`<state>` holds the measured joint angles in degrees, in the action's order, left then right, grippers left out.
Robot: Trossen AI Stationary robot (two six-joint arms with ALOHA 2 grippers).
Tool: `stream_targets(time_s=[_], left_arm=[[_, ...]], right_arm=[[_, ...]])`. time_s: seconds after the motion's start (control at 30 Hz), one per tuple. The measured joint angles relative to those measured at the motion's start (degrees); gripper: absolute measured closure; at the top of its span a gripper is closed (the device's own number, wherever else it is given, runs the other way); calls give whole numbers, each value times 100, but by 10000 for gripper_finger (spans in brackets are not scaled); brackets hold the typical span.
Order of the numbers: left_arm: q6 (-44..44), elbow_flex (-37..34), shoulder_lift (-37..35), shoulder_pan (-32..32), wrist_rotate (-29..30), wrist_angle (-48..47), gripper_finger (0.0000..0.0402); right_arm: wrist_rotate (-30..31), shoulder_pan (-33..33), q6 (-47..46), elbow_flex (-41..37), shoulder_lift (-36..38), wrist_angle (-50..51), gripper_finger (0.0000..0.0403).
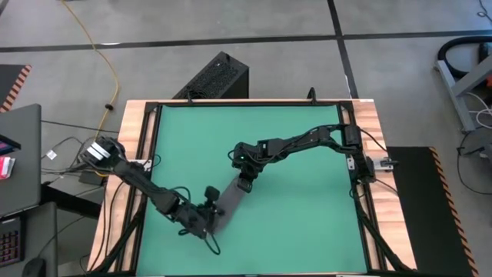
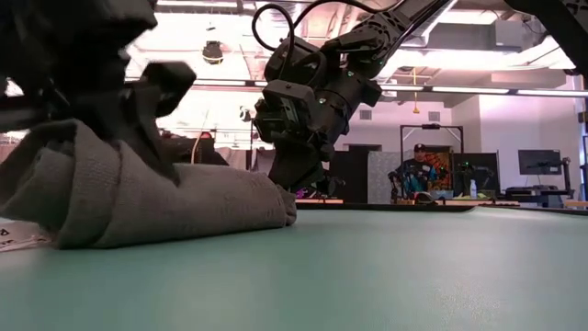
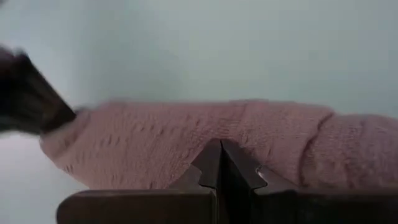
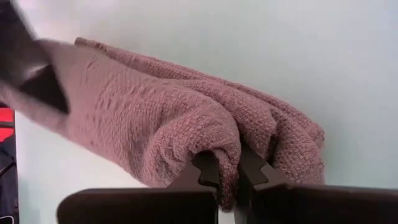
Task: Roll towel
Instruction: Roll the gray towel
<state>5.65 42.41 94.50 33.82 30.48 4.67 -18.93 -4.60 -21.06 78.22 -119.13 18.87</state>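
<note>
Towel lies as a long, folded grey strip on the green surface, near the front and a bit left of the middle. It runs at a slant between the two arms. The left arm reaches in low from the left edge, bent at the elbow, and the left tool sits at the strip's near end. In the left wrist view its two dark fingers are pressed together, their tips right against the cloth, but I cannot tell if any cloth is pinched there. The right arm stretches from the right edge across the middle and bends down. The right tool is clamped on the far end, with a thick fold squeezed between its fingers. Lots of bare green lies to the right and behind; the front edge is close.
</note>
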Motion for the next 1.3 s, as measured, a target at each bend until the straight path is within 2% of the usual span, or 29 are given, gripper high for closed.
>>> stream_targets(time_s=[0.13,0.3,0.5,0.67,0.8,0.93,1.03,1.2,1.3], left_arm=[[-475,1,137,-3,-32,-148,402],[-671,2,319,94,-175,-198,401],[-470,4,415,251,-133,-464,401],[-109,13,404,262,-239,-644,401],[239,15,404,260,-276,-766,401],[421,11,404,260,-284,-779,401],[422,7,393,260,-298,-790,401],[697,6,391,257,-321,-802,401],[910,4,389,221,-343,-820,401]], right_arm=[[-1,0,-4,0,2,11,376],[-52,0,144,0,12,125,335],[-25,-69,646,-23,488,1314,321],[868,-85,1275,-48,1072,2032,320],[1109,-26,1781,-43,1334,2568,318],[895,145,2008,-102,1575,1464,324],[779,436,2248,-69,1674,601,344],[790,869,2637,-96,1469,177,390],[738,935,2761,-77,1315,-373,389]])
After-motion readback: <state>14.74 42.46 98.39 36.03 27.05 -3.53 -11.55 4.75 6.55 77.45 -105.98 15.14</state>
